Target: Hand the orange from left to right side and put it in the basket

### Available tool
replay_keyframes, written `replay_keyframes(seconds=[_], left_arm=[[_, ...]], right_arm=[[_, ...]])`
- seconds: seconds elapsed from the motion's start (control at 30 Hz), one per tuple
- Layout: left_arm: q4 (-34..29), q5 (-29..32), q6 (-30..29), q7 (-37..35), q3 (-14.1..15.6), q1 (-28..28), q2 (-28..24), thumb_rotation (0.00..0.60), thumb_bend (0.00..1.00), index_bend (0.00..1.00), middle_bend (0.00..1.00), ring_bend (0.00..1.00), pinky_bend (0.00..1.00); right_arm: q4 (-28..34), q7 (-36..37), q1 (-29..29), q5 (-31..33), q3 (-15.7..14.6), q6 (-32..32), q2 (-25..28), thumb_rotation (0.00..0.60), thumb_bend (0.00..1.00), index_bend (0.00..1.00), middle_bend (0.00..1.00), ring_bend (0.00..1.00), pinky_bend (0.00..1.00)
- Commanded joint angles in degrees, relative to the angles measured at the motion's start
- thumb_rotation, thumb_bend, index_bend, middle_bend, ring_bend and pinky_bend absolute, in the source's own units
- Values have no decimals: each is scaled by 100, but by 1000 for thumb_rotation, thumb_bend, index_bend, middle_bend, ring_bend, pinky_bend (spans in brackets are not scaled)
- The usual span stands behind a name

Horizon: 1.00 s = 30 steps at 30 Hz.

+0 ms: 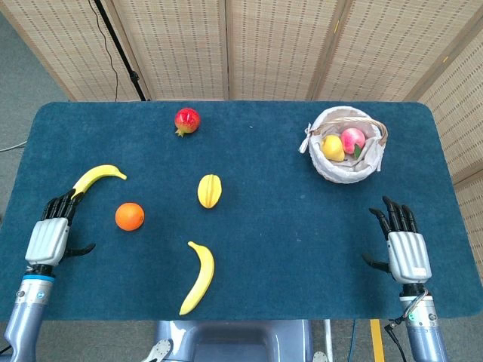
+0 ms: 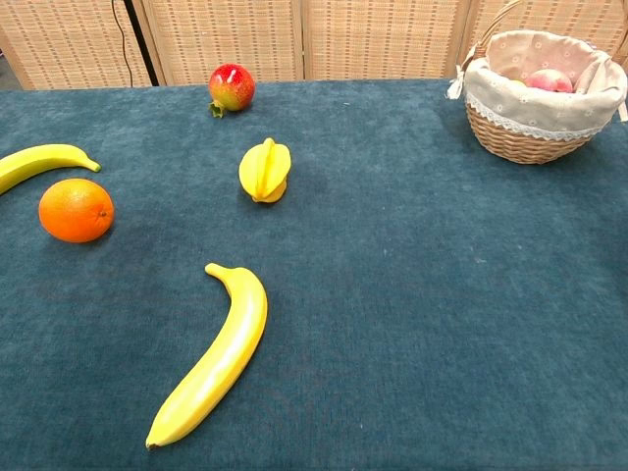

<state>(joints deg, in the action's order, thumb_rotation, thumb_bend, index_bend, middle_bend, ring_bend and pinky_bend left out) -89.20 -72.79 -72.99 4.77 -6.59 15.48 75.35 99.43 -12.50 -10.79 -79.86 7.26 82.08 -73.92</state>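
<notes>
The left hand moves forward over the table and the right hovers at the near right corner, both with fingers apart and holding nothing. The left hand point(image 1: 49, 235) is near the orange point(image 1: 130, 216), which lies on the cloth between 2 bananas, so it looks staged for the first grasp. The right hand point(image 1: 404, 249) waits below the basket point(image 1: 370, 167), probably to receive the fruit. That basket already holds 2 fruits, leaving some room. Nothing of the task is done yet.

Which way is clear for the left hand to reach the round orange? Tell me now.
Probably the direct one: the left hand is open, beside the round orange, with bare blue cloth between. The curved yellow banana lies just beyond its fingers.
</notes>
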Motion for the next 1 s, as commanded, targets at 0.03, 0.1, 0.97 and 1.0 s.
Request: replay_keyframes(seconds=[0.03, 0.1, 0.97, 1.0], left_arm=[[416, 98, 332, -129, -116, 240, 276, 600, 0, 9, 0, 0, 0], [623, 119, 486, -168, -140, 347, 424, 600, 0, 9, 0, 0, 0], [2031, -84, 1257, -704, -353, 1263, 1811, 600, 0, 100, 0, 0, 26], [2050, -71, 1263, -694, -349, 1268, 1846, 600, 0, 111, 0, 0, 39]], right_arm=[[5, 9, -1, -13, -5, -2, 2, 600, 0, 158, 21, 0, 0], [10, 10, 2, -21, -9, 2, 3, 600, 0, 158, 21, 0, 0], [86, 1, 34, -161, -61, 65, 13, 600, 0, 159, 21, 0, 0], [86, 9, 40, -161, -57, 76, 17, 600, 0, 159, 21, 0, 0]])
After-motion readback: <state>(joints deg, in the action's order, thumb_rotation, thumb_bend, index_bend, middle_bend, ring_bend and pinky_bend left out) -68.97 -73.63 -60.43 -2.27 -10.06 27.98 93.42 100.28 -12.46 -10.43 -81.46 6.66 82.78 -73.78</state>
